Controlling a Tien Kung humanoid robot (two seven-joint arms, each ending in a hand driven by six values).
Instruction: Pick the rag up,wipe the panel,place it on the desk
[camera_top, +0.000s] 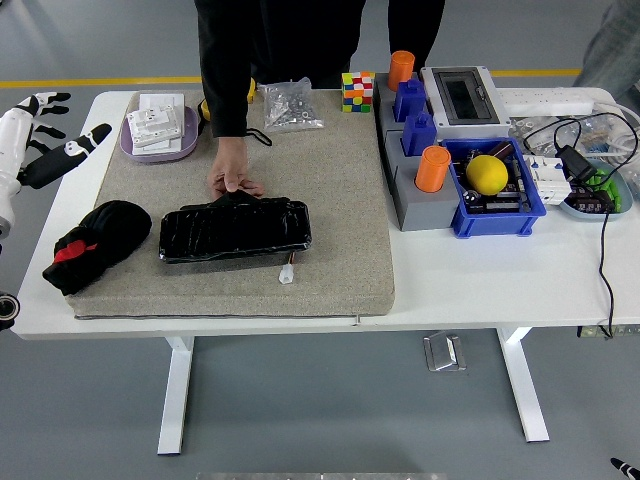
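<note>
White table (470, 280): rag (92, 243) lies free; left hand (40, 135) apparently spread.

You see the black rag (92, 243) with a red patch bunched at the desk's (480, 280) front-left corner; the glossy black panel (235, 231) lies flat just beside it.

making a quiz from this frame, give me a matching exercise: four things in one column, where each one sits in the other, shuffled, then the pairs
Things:
1. rag
2. panel
3. yellow ball
4. left hand

Places:
A. in the blue bin
B. middle of the grey mat, under the person's hand
C. left edge of the mat, lying free
D. raised off the table's left end, fingers spread, holding nothing

Pairs: 1-C, 2-B, 3-A, 4-D
</note>
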